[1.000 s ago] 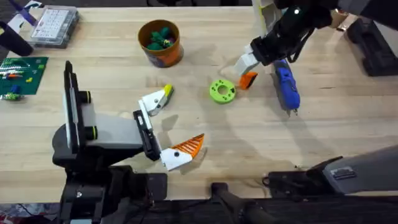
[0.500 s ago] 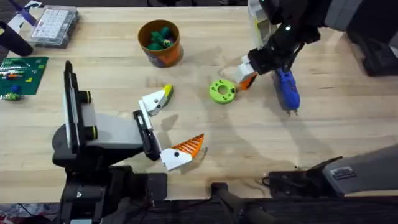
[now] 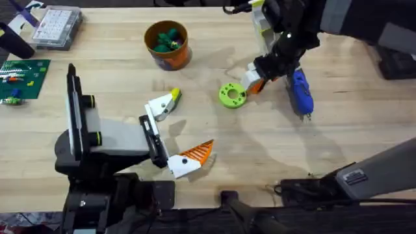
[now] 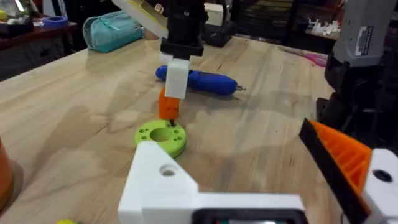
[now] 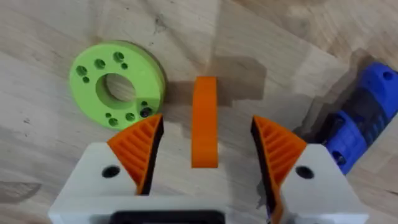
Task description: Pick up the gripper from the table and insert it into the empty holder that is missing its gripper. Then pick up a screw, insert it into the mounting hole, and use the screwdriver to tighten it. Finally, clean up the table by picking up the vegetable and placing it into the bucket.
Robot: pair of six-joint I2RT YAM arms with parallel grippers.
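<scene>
Right claw (image 5: 205, 155) hangs spread apart over the table, the orange block (image 5: 204, 121) lying between its fingers, ungrasped

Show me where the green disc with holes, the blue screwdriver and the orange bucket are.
Flat bright-green disc with holes (image 3: 232, 95): overhead view, on its ring face.
Blue pen-shaped electric screwdriver (image 3: 300, 92): overhead view, on the middle of its body.
Small round orange bucket (image 3: 170, 57): overhead view, on its outer wall.
</scene>
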